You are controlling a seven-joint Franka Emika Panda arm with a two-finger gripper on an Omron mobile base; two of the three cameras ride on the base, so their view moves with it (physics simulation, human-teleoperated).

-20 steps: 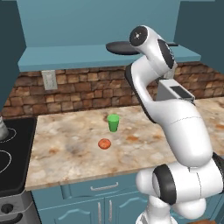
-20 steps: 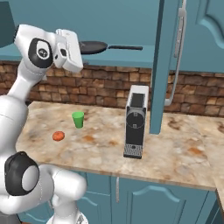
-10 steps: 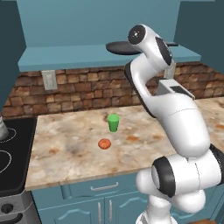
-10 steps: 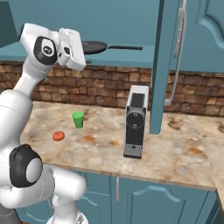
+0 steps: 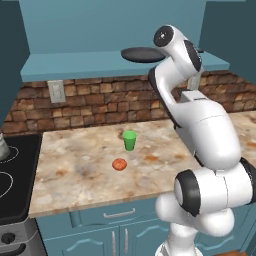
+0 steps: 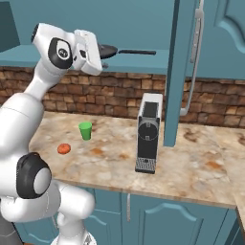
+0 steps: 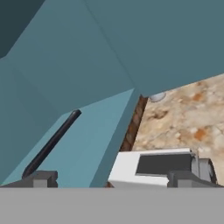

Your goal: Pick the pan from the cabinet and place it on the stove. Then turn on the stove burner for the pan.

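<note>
- The cabinet [image 6: 184, 72] takes the upper frame, its door swung open at right
- The stove [image 5: 12, 180] sits at lower left
- The pan [image 5: 142, 54] lies on the cabinet shelf, top centre
- The gripper [image 7: 113, 178] hovers beside the pan handle, jaws spread wide, holding nothing

Pan [image 5: 141, 54]: we see its right side hidden behind the arm's wrist. Stove [image 5: 12, 185]: cut off by the left edge. Cabinet [image 6: 184, 72] door: top cropped.
</note>
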